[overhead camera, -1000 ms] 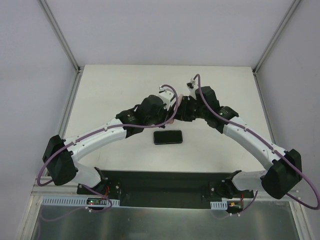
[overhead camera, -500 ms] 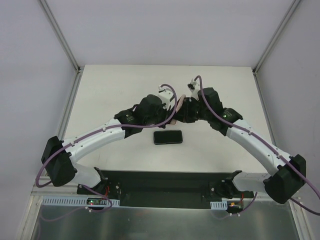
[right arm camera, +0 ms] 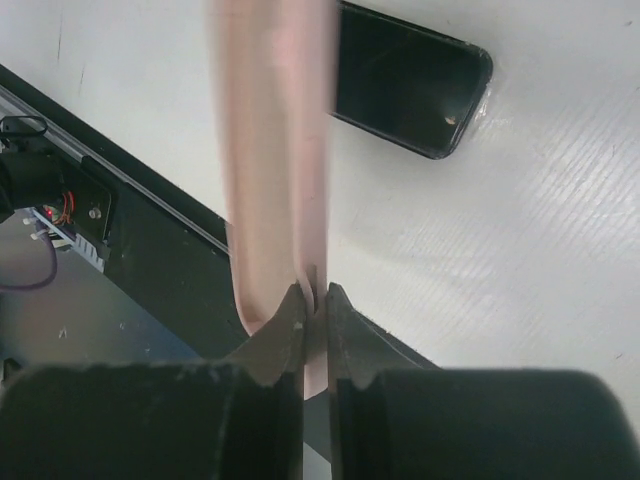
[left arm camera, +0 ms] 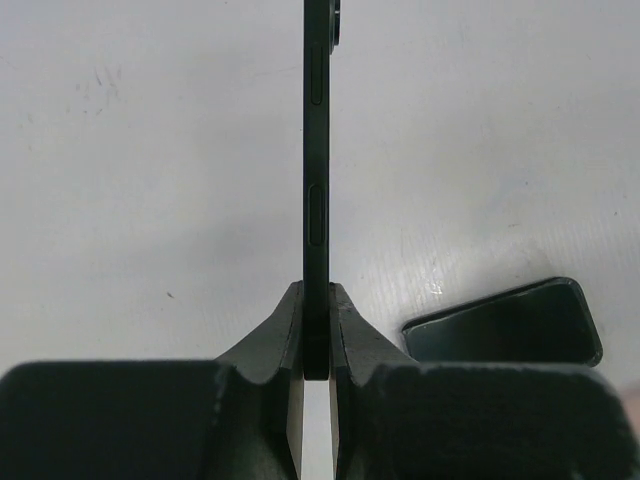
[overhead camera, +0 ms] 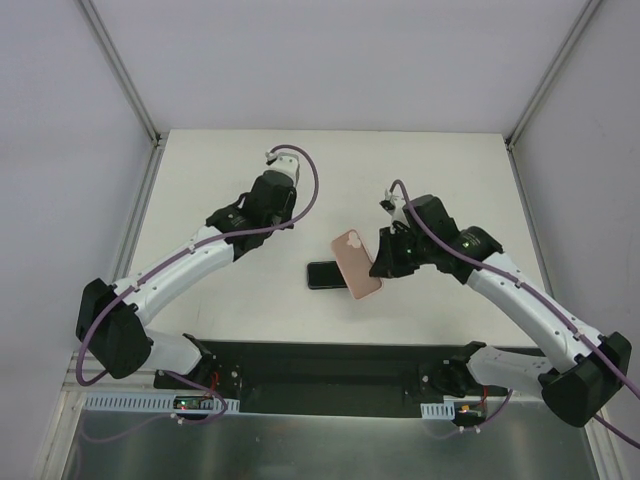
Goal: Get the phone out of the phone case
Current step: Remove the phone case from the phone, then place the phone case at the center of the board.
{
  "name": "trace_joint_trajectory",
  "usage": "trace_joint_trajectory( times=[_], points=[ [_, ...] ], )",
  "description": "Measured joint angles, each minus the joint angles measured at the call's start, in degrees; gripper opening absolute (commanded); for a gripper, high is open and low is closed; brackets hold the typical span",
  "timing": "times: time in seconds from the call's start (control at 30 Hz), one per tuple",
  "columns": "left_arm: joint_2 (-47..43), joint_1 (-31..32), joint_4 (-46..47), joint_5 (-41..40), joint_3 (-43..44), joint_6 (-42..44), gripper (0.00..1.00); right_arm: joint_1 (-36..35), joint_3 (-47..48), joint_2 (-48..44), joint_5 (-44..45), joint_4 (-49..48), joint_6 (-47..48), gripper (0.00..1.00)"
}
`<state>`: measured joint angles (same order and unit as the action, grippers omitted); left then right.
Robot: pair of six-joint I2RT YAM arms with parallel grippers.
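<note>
My left gripper [left arm camera: 317, 290] is shut on a dark phone [left arm camera: 317, 150], held edge-on above the table, with side buttons and camera bump showing. In the top view the left gripper [overhead camera: 268, 205] is at the table's left middle, and the phone in it cannot be made out. My right gripper [right arm camera: 315, 290] is shut on the rim of an empty pink phone case [right arm camera: 275, 150]. In the top view the case [overhead camera: 355, 262] hangs tilted from the right gripper [overhead camera: 381, 262], over the table's front middle.
A second dark phone [overhead camera: 330, 274] lies flat on the table, partly under the pink case; it also shows in the left wrist view [left arm camera: 505, 322] and the right wrist view [right arm camera: 410, 90]. The black base plate [overhead camera: 320, 365] runs along the near edge.
The two grippers, close together at the table's middle before, have pulled apart. The left moved back and left with the dark phone. The right moved forward with the pink case, now plainly in view.
</note>
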<state>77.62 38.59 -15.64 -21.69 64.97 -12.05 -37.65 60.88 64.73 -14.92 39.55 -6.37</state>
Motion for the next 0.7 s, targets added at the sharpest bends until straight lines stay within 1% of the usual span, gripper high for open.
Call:
trace_joint_trajectory(
  times=[0.17,0.33,0.5,0.7],
  points=[
    [-0.04,0.07,0.00,0.02,0.00,-0.46,0.00,0.46,-0.17,0.20,0.52,1.03,-0.02,0.02],
    [-0.04,-0.04,-0.07,-0.09,0.00,-0.48,0.00,5.66,-0.17,1.42,1.22,-0.55,-1.07,0.01],
    [1.29,-0.04,-0.35,-3.69,0.00,0.07,0.00,16.04,-0.79,3.96,1.64,-4.24,-2.64,0.01],
    [6.38,-0.11,-2.49,-10.54,0.00,1.92,0.00,27.98,-0.83,8.07,3.10,-7.21,-3.65,0.01]
  ],
)
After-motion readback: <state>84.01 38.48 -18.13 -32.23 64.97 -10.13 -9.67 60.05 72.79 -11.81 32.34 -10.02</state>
